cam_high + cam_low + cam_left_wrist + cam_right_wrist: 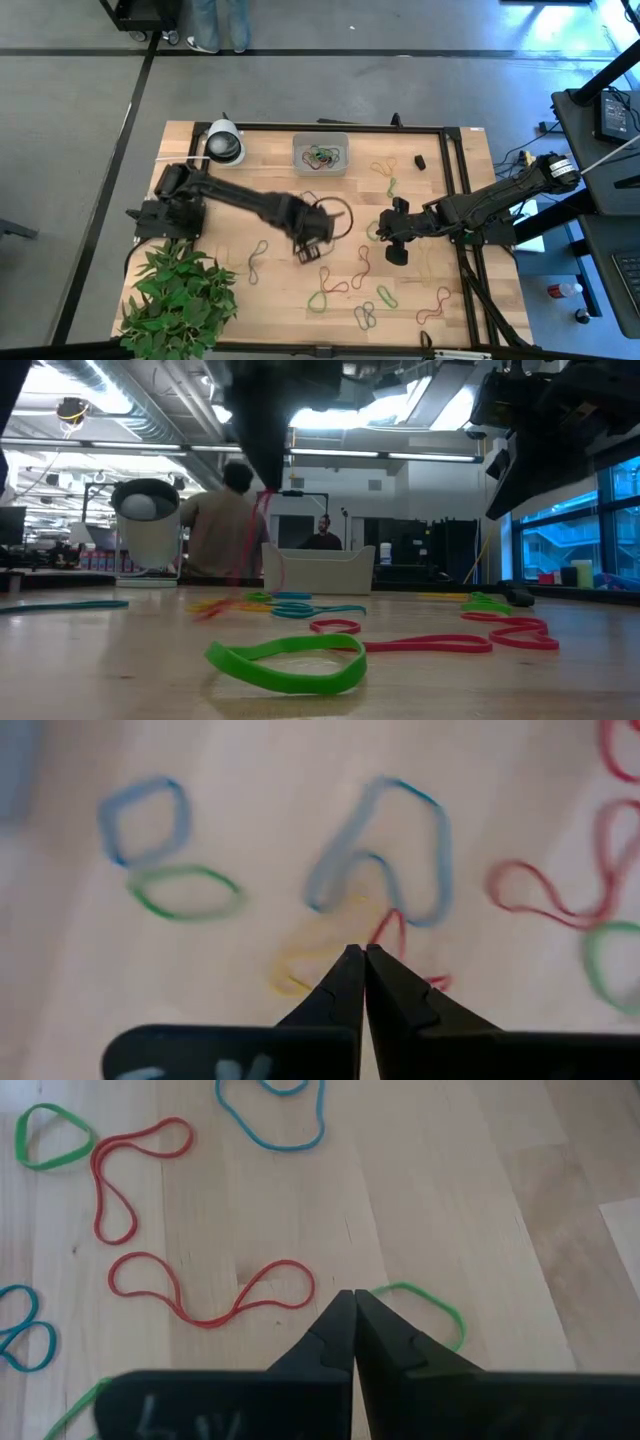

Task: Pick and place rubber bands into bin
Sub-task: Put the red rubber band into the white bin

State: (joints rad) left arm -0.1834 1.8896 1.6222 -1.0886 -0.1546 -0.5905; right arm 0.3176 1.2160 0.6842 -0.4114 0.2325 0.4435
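Many rubber bands lie loose on the wooden table, such as a green one (pixel 322 298) (pixel 290 660) and a red one (pixel 430 643) (pixel 215 1295). The clear bin (pixel 320 155) (pixel 318 568) stands at the far middle with several bands inside. My left gripper (pixel 306 252) (pixel 268 485) (pixel 358 955) hangs above the table's middle, shut on a red rubber band (pixel 268 535). My right gripper (pixel 397 255) (pixel 354 1295) is shut and holds nothing, raised over the table's right half beside a green band (pixel 430 1305). My left gripper pinches the red band between its two fingertips, and a short stretch of it (pixel 392 925) shows right beside them. The fingers point steeply down. The band hangs slack below them as a long loop (pixel 275 560), lifted clear of the table.
A white-and-black round device (pixel 223 143) (pixel 148 520) stands at the far left. A green plant (pixel 180 295) fills the near left corner. A small black object (pixel 419 161) lies at the far right. Black rails (pixel 455 180) frame the table.
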